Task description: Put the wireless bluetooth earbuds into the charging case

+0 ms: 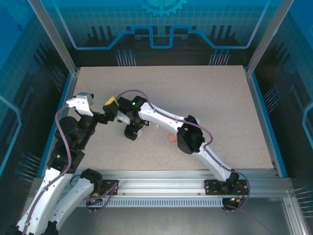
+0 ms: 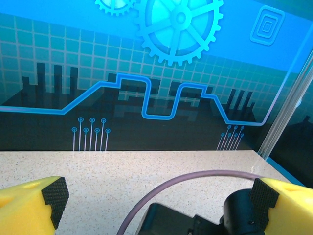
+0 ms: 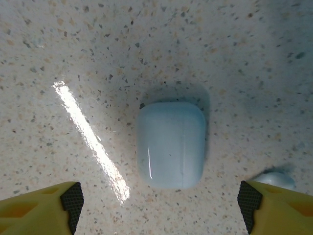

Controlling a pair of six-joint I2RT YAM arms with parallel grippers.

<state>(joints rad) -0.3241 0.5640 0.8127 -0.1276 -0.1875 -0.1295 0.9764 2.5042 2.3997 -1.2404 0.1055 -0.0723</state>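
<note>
The right fingers point(image 1: 133, 131) are pointed down at the speckled bench point(image 1: 205, 98), left of its middle, and are spread wide with nothing held. In the right wrist view their black pads point(image 3: 72, 198) are seen at the two lower corners. The charging case point(image 3: 171, 144) is found lying flat on the bench between them, closed, pale and pebble-like, and touched by neither pad. A small white rounded piece point(image 3: 275, 179) is seen just beside the right-hand pad, partly hidden; whether it is an earbud cannot be told. A small salmon-pink piece point(image 1: 170, 138) is seen on the bench to the right of these fingers, near the right arm's elbow. The left fingers point(image 1: 113, 108) are held above the bench, close to the right arm's wrist, and are aimed toward the back wall point(image 2: 156, 73). They are opened fully and nothing is gripped, though a purple cable point(image 2: 195, 177) and a black part of the right arm are seen low between them.
</note>
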